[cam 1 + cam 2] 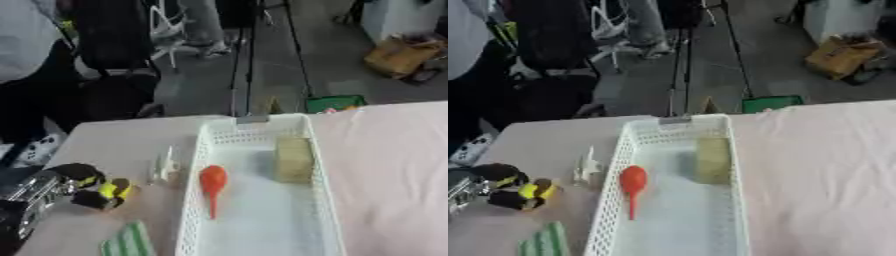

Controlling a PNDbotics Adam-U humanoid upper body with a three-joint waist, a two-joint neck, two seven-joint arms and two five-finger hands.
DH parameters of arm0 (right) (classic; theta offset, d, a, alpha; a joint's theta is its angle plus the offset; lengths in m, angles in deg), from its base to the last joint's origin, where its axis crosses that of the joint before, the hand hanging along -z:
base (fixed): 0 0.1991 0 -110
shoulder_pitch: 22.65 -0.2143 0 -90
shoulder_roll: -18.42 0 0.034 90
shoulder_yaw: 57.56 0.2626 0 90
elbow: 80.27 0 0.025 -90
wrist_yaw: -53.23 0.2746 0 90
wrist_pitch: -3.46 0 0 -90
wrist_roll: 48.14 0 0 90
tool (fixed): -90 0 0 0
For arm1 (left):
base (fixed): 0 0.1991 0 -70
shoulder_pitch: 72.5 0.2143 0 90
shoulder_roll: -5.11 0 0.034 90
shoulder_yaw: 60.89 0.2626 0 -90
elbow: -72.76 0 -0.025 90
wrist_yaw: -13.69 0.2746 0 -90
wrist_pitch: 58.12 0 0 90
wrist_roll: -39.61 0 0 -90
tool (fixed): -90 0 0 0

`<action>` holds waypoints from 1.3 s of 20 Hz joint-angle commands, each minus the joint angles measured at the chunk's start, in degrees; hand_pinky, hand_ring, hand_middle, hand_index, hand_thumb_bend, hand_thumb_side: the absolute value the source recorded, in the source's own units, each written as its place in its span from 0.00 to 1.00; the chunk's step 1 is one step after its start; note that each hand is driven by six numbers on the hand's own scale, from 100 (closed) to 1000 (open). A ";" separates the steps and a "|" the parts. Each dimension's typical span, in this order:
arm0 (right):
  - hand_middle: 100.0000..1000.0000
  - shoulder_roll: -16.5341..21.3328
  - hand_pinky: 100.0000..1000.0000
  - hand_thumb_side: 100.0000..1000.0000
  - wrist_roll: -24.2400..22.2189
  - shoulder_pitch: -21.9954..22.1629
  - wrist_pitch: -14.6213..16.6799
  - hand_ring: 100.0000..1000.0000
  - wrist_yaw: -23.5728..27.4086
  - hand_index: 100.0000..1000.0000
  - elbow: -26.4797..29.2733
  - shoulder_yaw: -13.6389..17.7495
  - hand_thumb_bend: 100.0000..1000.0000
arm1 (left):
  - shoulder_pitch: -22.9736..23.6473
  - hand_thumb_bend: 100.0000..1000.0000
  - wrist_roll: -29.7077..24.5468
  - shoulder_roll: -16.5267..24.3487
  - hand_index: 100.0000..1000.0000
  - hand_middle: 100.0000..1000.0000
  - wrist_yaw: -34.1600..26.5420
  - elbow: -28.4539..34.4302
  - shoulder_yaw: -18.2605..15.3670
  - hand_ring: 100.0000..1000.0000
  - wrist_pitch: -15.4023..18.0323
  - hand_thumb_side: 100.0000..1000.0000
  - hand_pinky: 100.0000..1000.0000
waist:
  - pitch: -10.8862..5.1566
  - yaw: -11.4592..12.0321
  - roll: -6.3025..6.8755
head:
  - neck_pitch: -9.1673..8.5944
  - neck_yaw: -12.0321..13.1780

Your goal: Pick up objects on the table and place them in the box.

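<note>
Left eye view: unlabelled box (262,131) holds red bulb (213,180)

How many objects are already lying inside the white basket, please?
2. A red bulb-shaped object lies by the white basket's left wall, and a tan block sits further back, near its right wall. The basket's near end is cut off, so more may be hidden.

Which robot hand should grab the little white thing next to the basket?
Probably the left hand. It sits at the table's left side, close to the white object outside the white basket. The right hand is not in view.
</note>
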 commanded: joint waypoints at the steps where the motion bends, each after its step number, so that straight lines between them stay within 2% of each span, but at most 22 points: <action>1: 0.85 1.38 0.88 1.00 0.53 -0.40 0.61 0.93 0.37 0.82 0.89 0.38 0.00 | -1.04 0.53 -0.76 1.57 0.85 0.72 -0.20 0.02 -0.78 0.80 0.16 0.88 1.00 | -1.09 0.06 -0.11 | -0.22 0.33; 7: 0.85 1.37 0.88 1.00 0.53 -0.37 0.63 0.93 0.42 0.82 0.89 0.57 0.00 | -1.21 0.53 -2.72 1.49 0.83 0.72 -0.66 -0.38 -1.03 0.79 0.50 0.87 1.00 | -1.15 -0.11 -0.05 | -0.18 0.45; 8: 0.85 1.37 0.87 1.00 0.53 -0.37 0.63 0.93 0.43 0.82 0.89 0.59 0.00 | -1.23 0.49 -2.83 1.47 0.79 0.68 -0.68 -0.37 -1.04 0.77 0.49 0.86 1.00 | -1.14 -0.10 -0.04 | -0.14 0.44; 14: 0.85 1.31 0.87 1.00 0.53 -0.41 0.56 0.93 0.46 0.82 0.89 0.62 0.00 | -1.53 0.43 -3.11 1.24 0.72 0.59 -0.99 -0.39 -1.04 0.71 0.08 0.83 0.97 | -1.15 0.03 0.04 | -0.02 0.46; 26: 0.85 1.18 0.87 1.00 0.53 -0.29 0.23 0.93 0.42 0.82 0.89 0.73 0.00 | -1.84 0.35 -0.72 1.05 0.66 0.52 -5.33 0.02 -1.33 0.66 -1.39 0.81 0.95 | -1.19 0.12 -0.03 | -0.09 0.47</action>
